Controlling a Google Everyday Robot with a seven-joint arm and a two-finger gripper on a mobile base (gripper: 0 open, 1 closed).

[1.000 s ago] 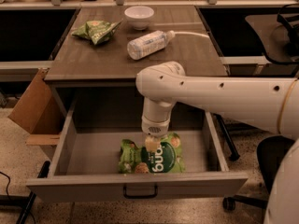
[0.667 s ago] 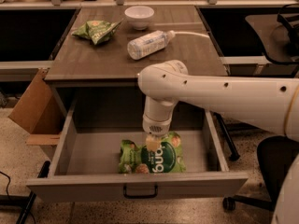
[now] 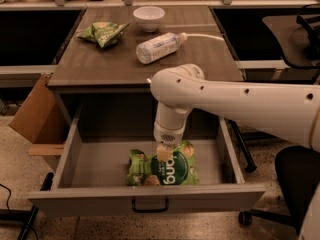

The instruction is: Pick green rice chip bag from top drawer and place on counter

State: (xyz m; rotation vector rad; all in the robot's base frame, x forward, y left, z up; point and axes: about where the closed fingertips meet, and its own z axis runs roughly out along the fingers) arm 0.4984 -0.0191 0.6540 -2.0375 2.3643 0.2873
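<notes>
Hand [image 3: 164, 155] hung straight down from the white wrist, inside the top drawer [image 3: 67, 151], its tip on or just over the upper middle of the green rice chip bag [image 3: 176, 171]. Whether it was clamped on the bag or only resting there could not be told, since the wrist housing blocked the view.

Against the views from a second before, almost nothing had shifted. The hand was at the same spot over the bag, perhaps a touch higher. The bag lay flat on the drawer floor in the same place, near the front wall and a little right of centre, logo up.

So the descent looked finished and the grasp seemed to be the step in hand; no lift had begun. With a bag so flat and glossy, a pinch from above could well slip.

Above the drawer, the counter [image 3: 100, 64] carried a smaller wrinkly green bag [image 3: 102, 32], a white bowl [image 3: 149, 18] and a plastic bottle [image 3: 159, 46] lying on its side. Bare wood showed toward its front edge, where the bag could go. A cardboard box [image 3: 32, 114] leaned beside the drawer's left side.
</notes>
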